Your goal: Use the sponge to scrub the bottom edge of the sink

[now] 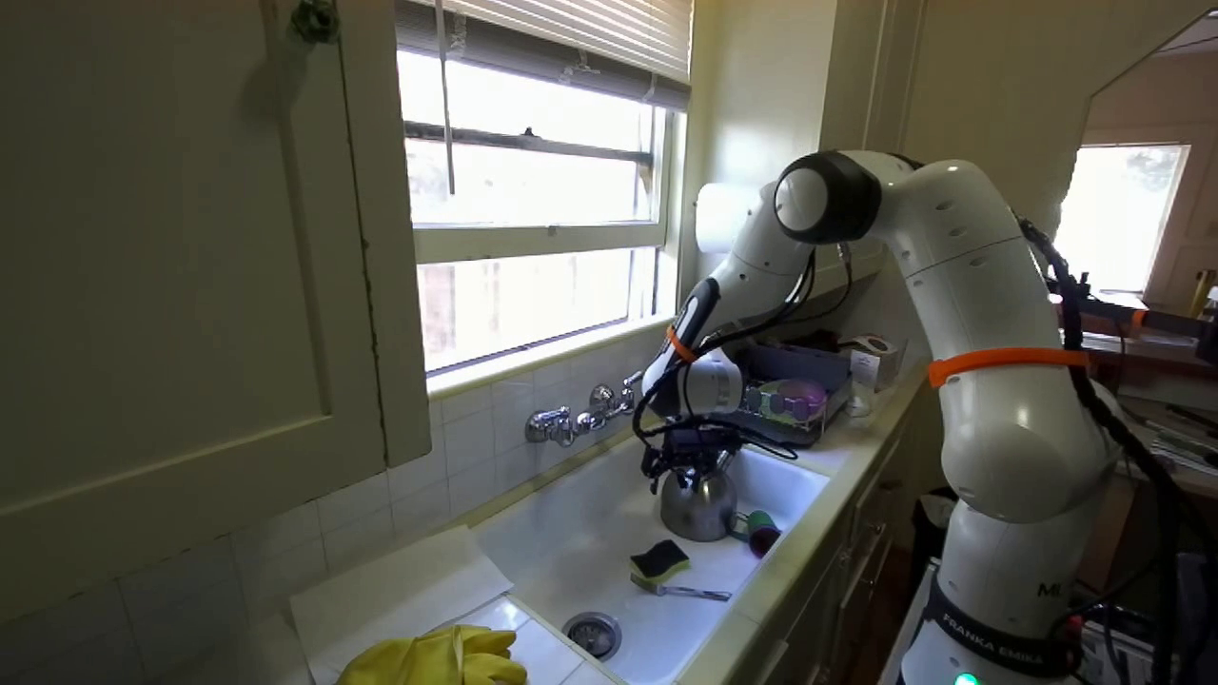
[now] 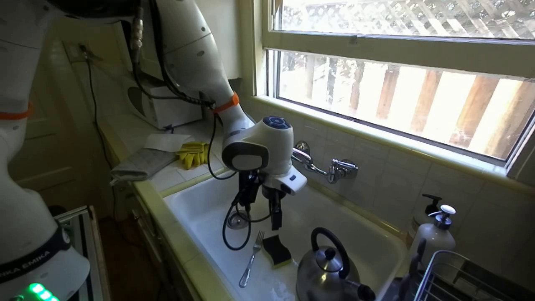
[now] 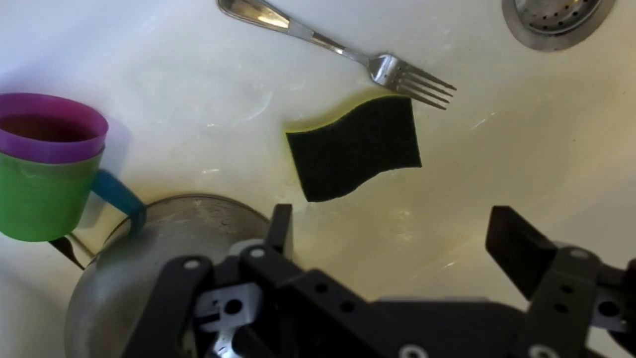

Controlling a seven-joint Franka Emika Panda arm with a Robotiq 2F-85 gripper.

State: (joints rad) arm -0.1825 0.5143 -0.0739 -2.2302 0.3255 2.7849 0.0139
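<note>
We find the end effector point(image 3: 391, 223) wide and empty, and advise centring it over the sponge point(image 3: 355, 149), clear of the adjacent fork point(image 3: 385, 69), before descent.

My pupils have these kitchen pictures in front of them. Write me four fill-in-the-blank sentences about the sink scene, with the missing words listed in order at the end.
1. The sponge lies in the sink with its dark side facing ____.
2. Over the sink, the gripper holds nothing; it is not shut but ____.
3. Of the kettle and the fork, the one nearer the drain is the ____.
4. The gloves on the counter are coloured ____.

Missing words: up; open; fork; yellow.
</note>
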